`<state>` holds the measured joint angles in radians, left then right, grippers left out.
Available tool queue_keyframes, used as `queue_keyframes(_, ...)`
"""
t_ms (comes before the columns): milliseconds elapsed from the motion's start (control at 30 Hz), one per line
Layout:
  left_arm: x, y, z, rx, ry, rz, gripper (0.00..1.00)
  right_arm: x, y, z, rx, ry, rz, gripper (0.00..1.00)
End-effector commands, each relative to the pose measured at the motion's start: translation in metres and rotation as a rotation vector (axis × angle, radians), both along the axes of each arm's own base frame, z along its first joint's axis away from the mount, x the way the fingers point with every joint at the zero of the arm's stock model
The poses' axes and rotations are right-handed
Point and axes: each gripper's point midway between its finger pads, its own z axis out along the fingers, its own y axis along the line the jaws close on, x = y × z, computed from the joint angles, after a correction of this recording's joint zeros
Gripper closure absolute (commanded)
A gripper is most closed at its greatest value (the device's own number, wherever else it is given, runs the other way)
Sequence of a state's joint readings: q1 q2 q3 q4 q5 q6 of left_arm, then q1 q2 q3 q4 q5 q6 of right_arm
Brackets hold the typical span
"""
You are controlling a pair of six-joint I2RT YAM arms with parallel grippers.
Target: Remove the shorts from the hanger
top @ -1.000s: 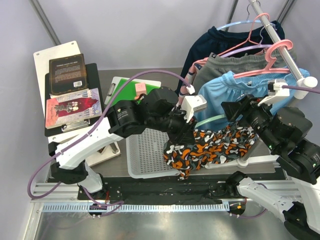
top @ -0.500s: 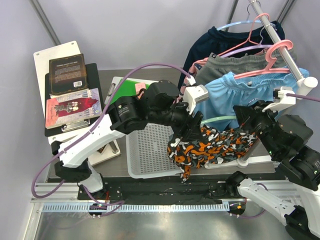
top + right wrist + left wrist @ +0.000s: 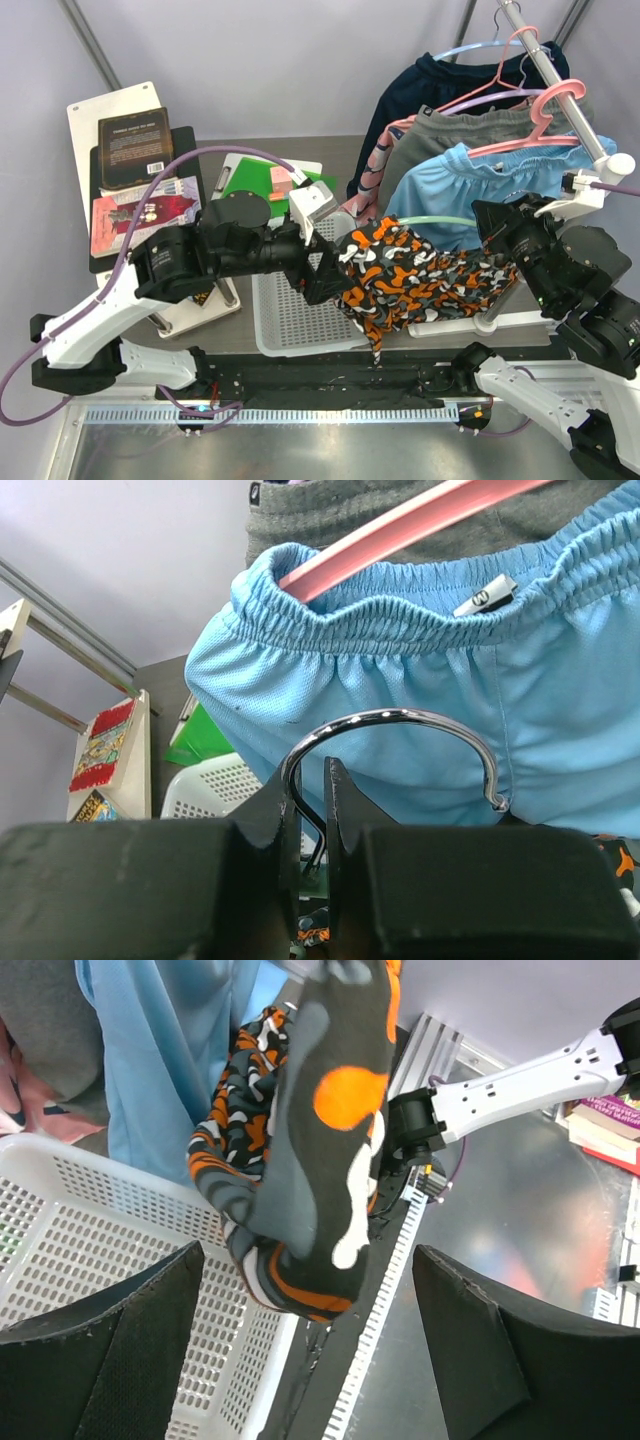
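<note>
Camouflage shorts (image 3: 425,275): draped from the mint hanger (image 3: 440,220) at centre-right above the worktop. Their loose left end hangs over the near right corner of the white basket (image 3: 285,310).
Left end effector (image 3: 308,1260): released, with its fingers spread wide. The cloth hangs just beyond them and I am grasping nothing.
Right end effector (image 3: 313,780): clenched on the hanger's wire hook (image 3: 400,720), just in front of the light blue shorts (image 3: 440,185).
Risk, drop: much of the cloth hangs past the basket's edge. I judge it could slide off onto the near rail (image 3: 300,372) instead of into the basket.
Risk, twist: the thin wire may pivot in the clenched jaws and swing the hanger.
Risk, wrong grab: the blue pair hangs just behind, so my next reach could pinch both.
</note>
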<state>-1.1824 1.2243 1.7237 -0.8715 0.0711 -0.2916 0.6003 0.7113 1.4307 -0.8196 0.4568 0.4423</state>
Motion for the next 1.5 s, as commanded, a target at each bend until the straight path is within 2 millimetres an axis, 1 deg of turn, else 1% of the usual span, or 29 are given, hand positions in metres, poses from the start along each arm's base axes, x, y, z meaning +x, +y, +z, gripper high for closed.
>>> queue_keyframes(0,0.001,-0.014,0.003,-0.056,0.022,-0.004,0.17,-0.001,-0.001,0.034,0.190,-0.098,-0.029,0.99)
queue_keyframes(33,0.003,-0.016,0.006,-0.074,0.016,-0.001,0.18,-0.001,-0.001,0.034,0.203,-0.098,-0.030,0.99)
queue_keyframes(67,0.003,-0.018,0.003,-0.077,0.015,0.002,0.18,-0.002,-0.001,0.034,0.221,-0.097,-0.031,0.99)
queue_keyframes(200,0.017,-0.021,0.010,-0.132,-0.018,0.060,0.27,-0.004,-0.002,0.028,0.258,-0.085,-0.039,0.99)
queue_keyframes(233,0.019,-0.020,0.011,-0.137,-0.023,0.075,0.34,-0.007,-0.005,0.029,0.272,-0.091,-0.041,0.99)
queue_keyframes(267,0.021,-0.019,0.011,-0.139,-0.023,0.085,0.38,-0.008,-0.008,0.029,0.285,-0.094,-0.056,0.99)
queue_keyframes(333,0.019,-0.017,0.012,-0.145,-0.023,0.084,0.50,-0.010,-0.011,0.030,0.303,-0.098,-0.065,0.99)
queue_keyframes(400,0.024,-0.012,0.014,-0.160,-0.041,0.121,0.57,-0.011,-0.013,0.032,0.314,-0.105,-0.071,0.99)
queue_keyframes(433,0.025,-0.010,0.016,-0.171,-0.042,0.129,0.67,-0.012,-0.013,0.031,0.313,-0.104,-0.073,0.99)
queue_keyframes(467,0.027,-0.007,0.018,-0.181,-0.048,0.143,0.72,-0.013,-0.015,0.032,0.320,-0.108,-0.074,0.99)
queue_keyframes(500,0.027,-0.006,0.020,-0.190,-0.049,0.150,0.83,-0.013,-0.017,0.031,0.321,-0.107,-0.086,0.99)
queue_keyframes(600,0.031,0.000,0.027,-0.205,-0.058,0.180,0.88,-0.013,-0.020,0.032,0.333,-0.111,-0.106,0.99)
queue_keyframes(633,0.033,0.002,0.033,-0.216,-0.068,0.196,0.99,-0.013,-0.021,0.032,0.339,-0.112,-0.109,0.99)
queue_keyframes(700,0.039,0.007,0.041,-0.226,-0.082,0.237,1.00,-0.012,-0.021,0.031,0.338,-0.109,-0.114,0.99)
queue_keyframes(733,0.040,0.009,0.050,-0.248,-0.097,0.245,1.00,-0.012,-0.022,0.032,0.340,-0.110,-0.115,0.99)
queue_keyframes(767,0.042,0.010,0.054,-0.255,-0.104,0.255,1.00,-0.012,-0.021,0.031,0.338,-0.108,-0.116,0.99)
queue_keyframes(800,0.047,0.014,0.059,-0.262,-0.119,0.287,1.00,-0.013,-0.022,0.030,0.340,-0.107,-0.120,0.99)
queue_keyframes(833,0.049,0.017,0.069,-0.282,-0.131,0.303,1.00,-0.012,-0.024,0.029,0.340,-0.106,-0.130,0.99)
queue_keyframes(900,0.054,0.024,0.077,-0.297,-0.154,0.340,1.00,-0.013,-0.027,0.027,0.338,-0.104,-0.144,0.99)
queue_keyframes(967,0.058,0.034,0.091,-0.336,-0.185,0.378,1.00,-0.014,-0.033,0.026,0.351,-0.106,-0.174,0.99)
queue_keyframes(1033,0.061,0.043,0.098,-0.349,-0.216,0.411,1.00,-0.015,-0.037,0.024,0.364,-0.106,-0.195,0.99)
queue_keyframes(1100,0.064,0.050,0.100,-0.339,-0.239,0.431,1.00,-0.015,-0.036,0.024,0.383,-0.103,-0.193,0.99)
queue_keyframes(1167,0.071,0.059,0.099,-0.318,-0.249,0.487,1.00,-0.015,-0.033,0.022,0.389,-0.097,-0.182,0.99)
queue_keyframes(1233,0.076,0.068,0.102,-0.333,-0.247,0.540,1.00,-0.014,-0.032,0.019,0.399,-0.087,-0.182,0.99)
queue_keyframes(1267,0.080,0.078,0.108,-0.351,-0.257,0.592,1.00,-0.016,-0.034,0.018,0.403,-0.089,-0.186,0.99)
queue_keyframes(1300,0.082,0.082,0.117,-0.390,-0.263,0.615,1.00,-0.015,-0.033,0.015,0.402,-0.085,-0.185,0.99)
queue_keyframes(1367,0.086,0.091,0.126,-0.419,-0.288,0.663,1.00,-0.015,-0.032,0.012,0.396,-0.081,-0.180,0.99)
queue_keyframes(1433,0.089,0.096,0.140,-0.445,-0.315,0.683,1.00,-0.015,-0.031,0.011,0.393,-0.077,-0.171,0.99)
queue_keyframes(1467,0.092,0.094,0.140,-0.422,-0.337,0.692,1.00,-0.015,-0.030,0.009,0.394,-0.072,-0.172,0.99)
